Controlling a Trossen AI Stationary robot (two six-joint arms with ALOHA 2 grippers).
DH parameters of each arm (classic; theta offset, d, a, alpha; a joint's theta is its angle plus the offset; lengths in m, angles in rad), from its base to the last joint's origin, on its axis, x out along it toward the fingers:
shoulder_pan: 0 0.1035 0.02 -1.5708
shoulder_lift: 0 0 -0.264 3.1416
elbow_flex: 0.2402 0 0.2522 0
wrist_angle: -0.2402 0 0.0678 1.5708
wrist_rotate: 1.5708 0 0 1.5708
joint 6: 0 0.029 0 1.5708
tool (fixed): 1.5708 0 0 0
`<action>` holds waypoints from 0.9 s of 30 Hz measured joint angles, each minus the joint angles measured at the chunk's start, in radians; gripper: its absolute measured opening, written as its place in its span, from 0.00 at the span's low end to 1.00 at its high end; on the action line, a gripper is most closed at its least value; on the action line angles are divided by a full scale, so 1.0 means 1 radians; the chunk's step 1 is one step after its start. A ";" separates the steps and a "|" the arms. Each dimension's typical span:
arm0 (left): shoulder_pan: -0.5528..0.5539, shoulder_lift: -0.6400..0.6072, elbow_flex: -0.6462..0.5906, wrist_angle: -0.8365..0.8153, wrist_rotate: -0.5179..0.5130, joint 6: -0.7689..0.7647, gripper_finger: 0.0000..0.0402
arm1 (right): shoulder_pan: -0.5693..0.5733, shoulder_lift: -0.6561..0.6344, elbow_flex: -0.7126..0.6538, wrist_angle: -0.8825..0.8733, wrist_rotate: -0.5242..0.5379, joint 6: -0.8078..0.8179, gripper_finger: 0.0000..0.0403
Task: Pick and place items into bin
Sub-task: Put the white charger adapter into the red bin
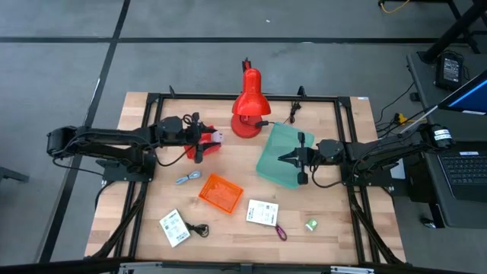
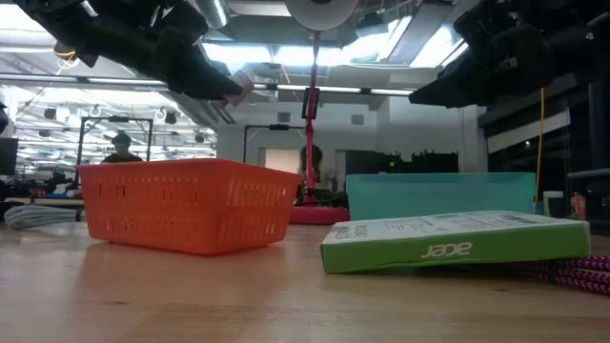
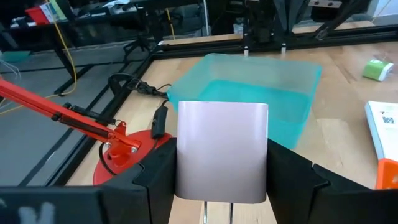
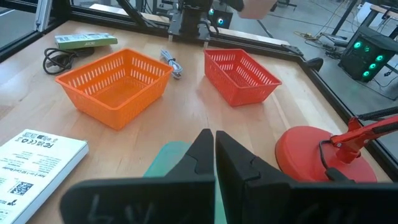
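Observation:
My left gripper [image 1: 209, 139] is shut on a pink cube [image 3: 221, 149] and holds it in the air over a small red basket [image 4: 239, 74], left of the red lamp [image 1: 247, 106]. A teal bin [image 1: 280, 156] sits right of centre; my right gripper [image 1: 293, 157] hangs shut and empty above it. On the near half of the table lie two white printed boxes [image 1: 173, 227] [image 1: 262, 213], a black coiled cable [image 1: 199, 228], a purple strap [image 1: 280, 232], a small green piece [image 1: 311, 225] and a blue-silver piece [image 1: 187, 178]. My left gripper pinches the pink cube by two opposite side faces [image 3: 181, 162] between its two fingers [image 3: 155, 180]. The fingers come from the table's left, slanting slightly down. The cube is lifted clear of the table and of the red basket.
An orange basket [image 1: 221, 192] stands at the table's centre, between the loose items and the arms. The lamp's round base [image 3: 127, 155] and its cord [image 3: 134, 87] lie between my left gripper and the teal bin. A black frame runs round the tabletop [image 1: 228, 97].

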State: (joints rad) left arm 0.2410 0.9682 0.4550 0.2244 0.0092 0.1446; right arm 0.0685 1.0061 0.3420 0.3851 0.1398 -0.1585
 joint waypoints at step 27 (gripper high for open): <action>-0.029 0.000 0.157 -0.536 -0.306 -0.206 0.48 | -0.046 0.000 0.000 0.015 0.001 -0.008 0.00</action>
State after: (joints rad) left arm 0.2115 0.9684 0.6117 -0.3112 -0.2967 -0.0611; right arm 0.0223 1.0058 0.3416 0.4004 0.1406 -0.1665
